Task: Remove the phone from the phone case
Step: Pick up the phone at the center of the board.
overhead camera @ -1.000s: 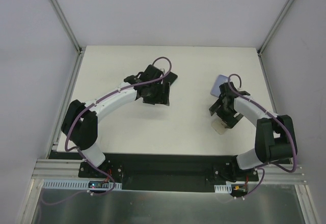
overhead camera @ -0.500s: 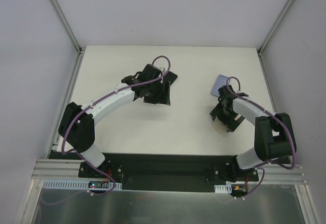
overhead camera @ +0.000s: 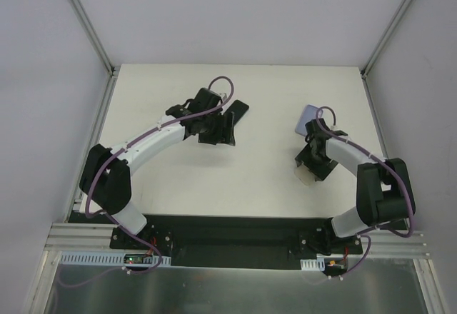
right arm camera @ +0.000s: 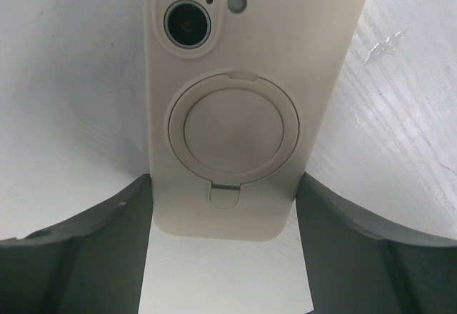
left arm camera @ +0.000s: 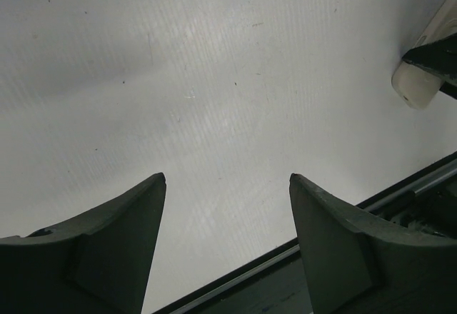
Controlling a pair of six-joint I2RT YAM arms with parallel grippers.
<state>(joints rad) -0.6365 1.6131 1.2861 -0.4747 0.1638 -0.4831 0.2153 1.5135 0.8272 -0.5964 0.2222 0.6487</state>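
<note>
A cream phone case with a round ring holder faces the right wrist camera, and two camera lenses show through its cutout. My right gripper is shut on its two long sides near the bottom end. From above, the right gripper covers its middle and the cream end sticks out. A lavender flat piece shows beyond the gripper; I cannot tell if it is joined to the case. My left gripper is open and empty.
A black flat slab lies on the white table just beyond the left gripper. The cream case end also shows in the left wrist view. The table's dark near edge runs below the left fingers. Grey walls and frame posts enclose the table.
My left gripper has risen slightly, and a little more of the black slab shows. My right gripper has shifted slightly with the cream case in it.
</note>
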